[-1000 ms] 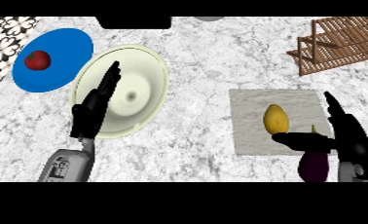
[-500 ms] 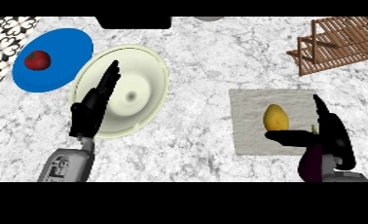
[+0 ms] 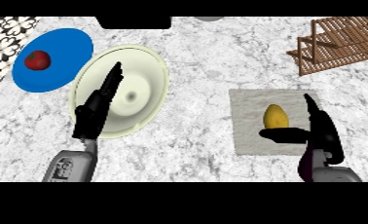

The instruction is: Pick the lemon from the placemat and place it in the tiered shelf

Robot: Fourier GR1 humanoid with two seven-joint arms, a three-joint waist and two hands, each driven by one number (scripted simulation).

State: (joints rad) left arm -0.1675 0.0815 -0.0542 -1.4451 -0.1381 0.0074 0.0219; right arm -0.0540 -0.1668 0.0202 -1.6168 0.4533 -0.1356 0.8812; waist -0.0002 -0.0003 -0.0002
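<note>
Head view shows one lemon (image 3: pixel 276 116) on one grey placemat (image 3: pixel 248 142), at 4 o'clock. Right hand (image 3: pixel 318 133) is open beside it, thumb just under the fruit, holding nothing. It looks light, rigid, smooth-skinned; grasp across its narrow middle. One tiered shelf (image 3: pixel 336 45) sits at 2 o'clock. Left hand (image 3: pixel 97 111) rests open at 8

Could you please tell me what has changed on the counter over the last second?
The right hand has moved in toward the lemon on the placemat; its thumb now lies just below the fruit, fingers straight beside it, nothing grasped yet. The lemon, the open left hand over the cream plate and the tiered shelf stayed put.
</note>
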